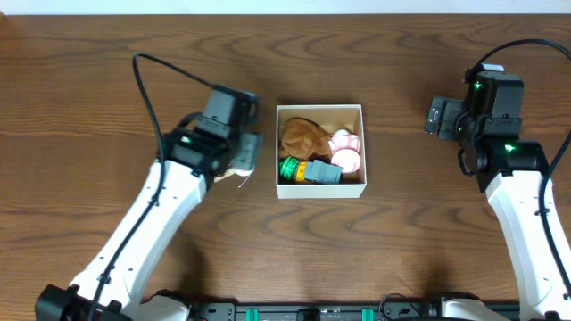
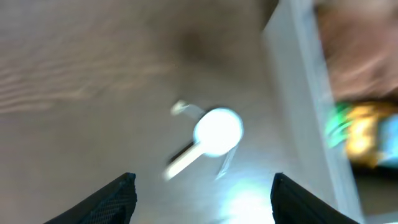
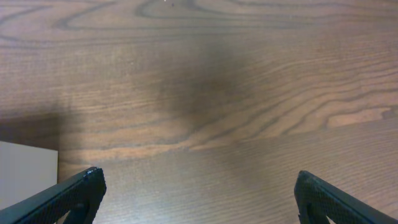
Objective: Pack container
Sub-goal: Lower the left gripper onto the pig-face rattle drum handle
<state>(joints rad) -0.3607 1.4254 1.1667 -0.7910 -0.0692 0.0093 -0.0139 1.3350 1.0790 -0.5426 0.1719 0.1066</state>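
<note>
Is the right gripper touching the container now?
Apart. The overhead view shows bare table between the right gripper and the container.

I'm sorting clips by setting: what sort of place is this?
Probably a robotics lab bench, not a home: a left arm and right arm work at a bare wood-grain table, with a container of small toys between them.

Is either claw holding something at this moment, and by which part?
Nothing is held. The left claw is open; a blurred white object lies on the table ahead of it. The right claw is open above the table.
</note>
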